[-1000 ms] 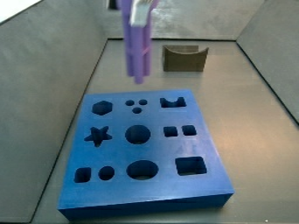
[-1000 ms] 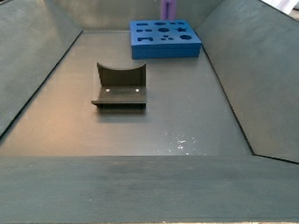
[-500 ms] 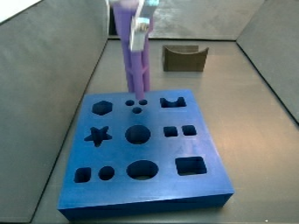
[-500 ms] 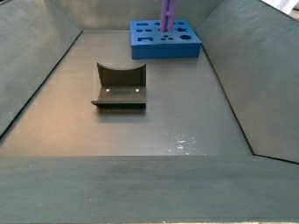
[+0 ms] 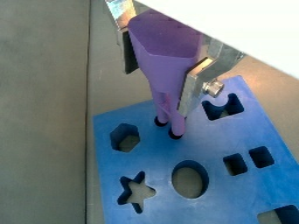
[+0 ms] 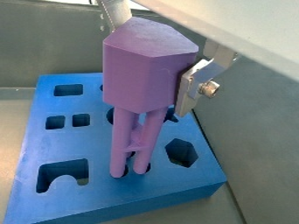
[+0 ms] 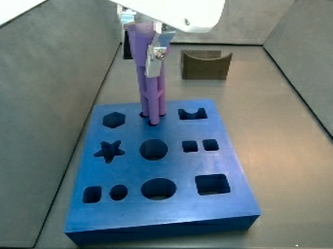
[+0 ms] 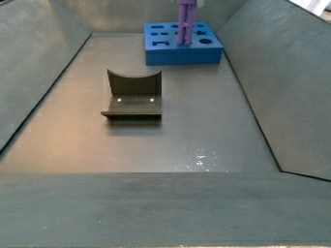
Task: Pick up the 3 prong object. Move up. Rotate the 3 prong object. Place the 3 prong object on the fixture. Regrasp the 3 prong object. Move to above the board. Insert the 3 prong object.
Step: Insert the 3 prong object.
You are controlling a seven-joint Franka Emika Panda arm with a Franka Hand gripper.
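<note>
the 3 prong object (image 7: 147, 73) is a tall pale-purple piece, thick at the top and narrowing to round prongs (image 6: 131, 159) whose tips are at the three small holes at the back of the board (image 7: 163, 209). the end effector (image 7: 152, 41) pinches its upper part between silver fingers (image 6: 197, 81). the blue board shows a hexagon (image 5: 124, 136), a star (image 5: 136, 191) and squares. no writing can be read. behind the board stands the dark fixture (image 7: 204, 64), well apart.

Robotics lab test cell, grey walled bin (image 8: 52, 87), blue peg board (image 7: 156, 160) (shaped cut-outs), dark fixture (image 8: 132, 95)
</note>
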